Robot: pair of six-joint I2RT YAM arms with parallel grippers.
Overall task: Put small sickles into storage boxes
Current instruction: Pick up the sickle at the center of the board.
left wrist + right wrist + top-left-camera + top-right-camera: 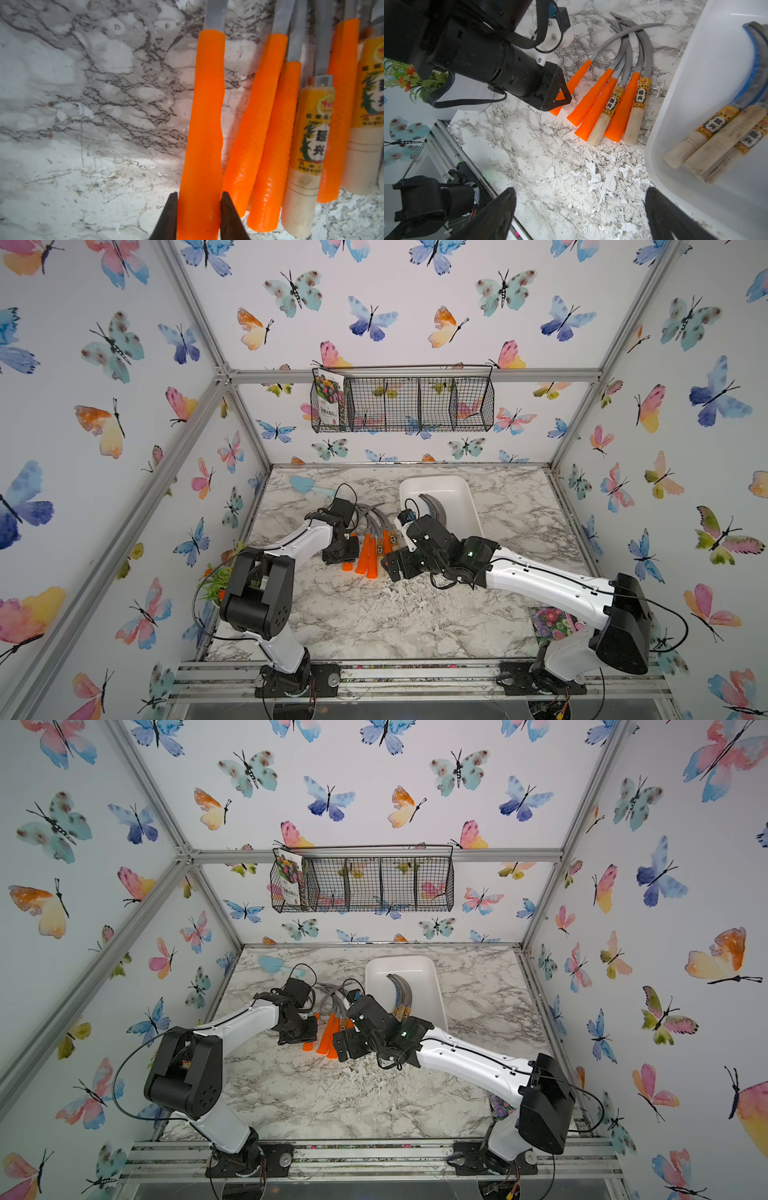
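A marble-patterned table is sitting inside a booth papered with painted butterflies. Six sickles are lying side by side on it, just beside a white tray, with their curved grey blades crossing at the far end. Four have bright orange handles. Two have pale wooden handles, each wrapped in a yellow label. The label is showing a red emblem, a green leafy border and two large dark Chinese characters, 延兴. The smaller print beneath is too fine to read.

The left gripper is pinching the end sickle, the orange one farthest from the tray. Its two dark fingers are pressing on either side of the handle near the butt. It cannot be told whether the handle is resting on the table or raised off it.

The right gripper is hovering over bare table near the butt ends of the handles, beside the tray. Its jaws are spread wide and gripping nothing.

Three wooden-handled sickles are lying inside the tray, bunched together. At least two are showing the same yellow 延兴 label, and one blade is edged in blue.

On the back wall a black wire basket is holding a flower-printed packet in the end compartment on the left arm's side. The packet's writing is too small to read.
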